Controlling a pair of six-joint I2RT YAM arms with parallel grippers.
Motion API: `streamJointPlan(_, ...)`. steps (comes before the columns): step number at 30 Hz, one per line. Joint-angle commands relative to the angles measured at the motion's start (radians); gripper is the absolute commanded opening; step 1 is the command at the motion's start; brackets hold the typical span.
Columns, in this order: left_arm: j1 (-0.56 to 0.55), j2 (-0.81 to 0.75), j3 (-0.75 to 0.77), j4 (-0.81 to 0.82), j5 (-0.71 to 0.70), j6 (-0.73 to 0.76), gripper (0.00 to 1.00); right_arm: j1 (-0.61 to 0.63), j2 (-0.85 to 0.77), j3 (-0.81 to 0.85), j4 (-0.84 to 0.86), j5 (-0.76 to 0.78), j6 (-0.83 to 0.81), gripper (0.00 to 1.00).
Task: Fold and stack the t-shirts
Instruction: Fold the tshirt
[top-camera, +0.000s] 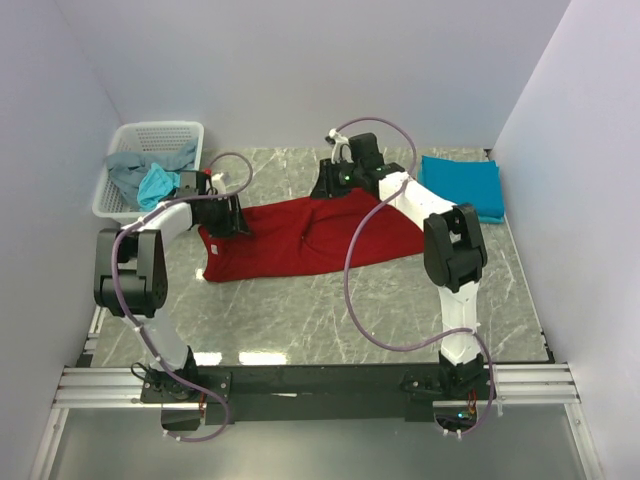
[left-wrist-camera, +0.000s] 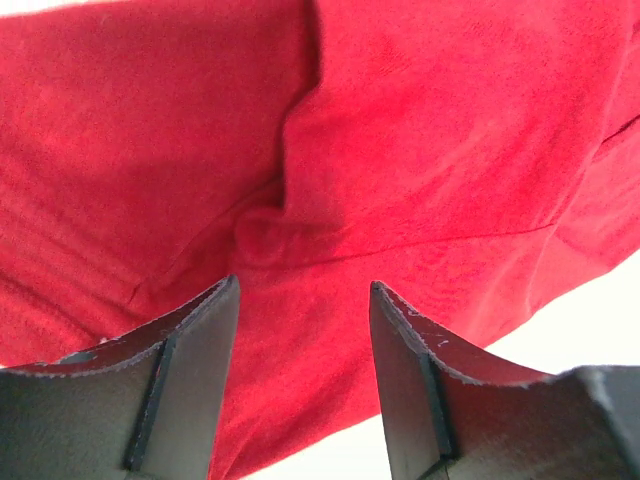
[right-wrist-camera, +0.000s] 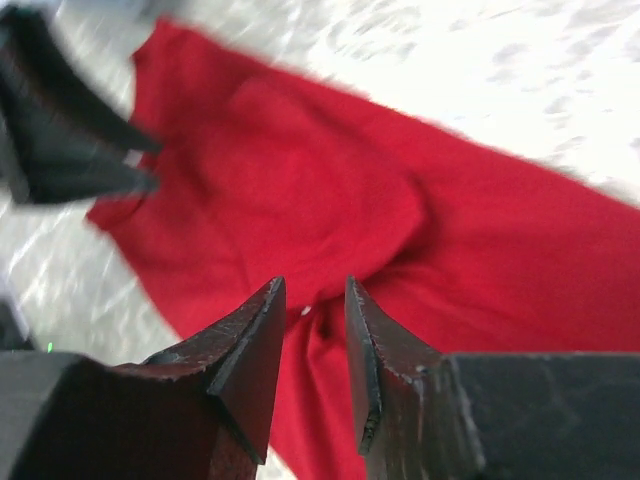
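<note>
A dark red t-shirt lies spread and rumpled across the middle of the marble table. My left gripper is low over the shirt's left edge. In the left wrist view, this gripper is open, with red cloth and a raised fold beyond its tips and nothing pinched. My right gripper is at the shirt's far edge. It is open by a narrow gap above a crease in the red cloth, holding nothing. A teal-blue t-shirt lies folded at the far right.
A white mesh basket at the far left holds a grey shirt and a light turquoise one. White walls close in the table on three sides. The right wrist view shows the left gripper as a dark shape at its upper left.
</note>
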Motion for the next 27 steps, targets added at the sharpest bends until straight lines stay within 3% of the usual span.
streamJointPlan(1, -0.013, 0.012, 0.054, -0.022, -0.004, 0.045, 0.60, 0.000, -0.022, 0.021, -0.114, -0.165, -0.127, 0.38)
streamJointPlan(10, -0.027, -0.098, -0.040, -0.064, -0.052, 0.032, 0.60, 0.002, 0.008, 0.032, -0.210, -0.275, -0.222, 0.41)
streamJointPlan(14, -0.030, -0.146, -0.083, -0.068, -0.079, 0.021, 0.56, 0.003, -0.017, 0.032, -0.262, -0.286, -0.294, 0.78)
streamJointPlan(15, -0.031, -0.170, -0.089, -0.070, -0.088, 0.021, 0.55, 0.005, -0.025, 0.024, -0.276, -0.283, -0.337, 0.84)
streamJointPlan(17, -0.033, -0.212, -0.122, -0.065, -0.101, 0.013, 0.54, 0.008, -0.072, 0.012, -0.315, -0.242, -0.395, 0.85)
streamJointPlan(20, -0.031, -0.341, -0.191, -0.035, -0.162, -0.028, 0.55, 0.006, -0.203, -0.058, -0.331, -0.139, -0.536, 0.86)
streamJointPlan(22, -0.030, -0.451, -0.234, -0.012, -0.229, -0.086, 0.54, 0.008, -0.309, -0.207, -0.224, -0.056, -0.630, 0.86)
streamJointPlan(23, -0.022, -0.488, -0.291, 0.022, -0.240, -0.167, 0.54, 0.006, -0.425, -0.273, -0.170, 0.007, -0.664, 0.87)
streamJointPlan(26, -0.004, -0.635, -0.420, 0.065, -0.278, -0.360, 0.55, -0.008, -0.572, -0.512, 0.005, 0.050, -0.709, 0.90)
streamJointPlan(27, -0.002, -0.695, -0.452, 0.088, -0.286, -0.399, 0.55, -0.033, -0.578, -0.508, -0.051, -0.011, -0.718, 0.94)
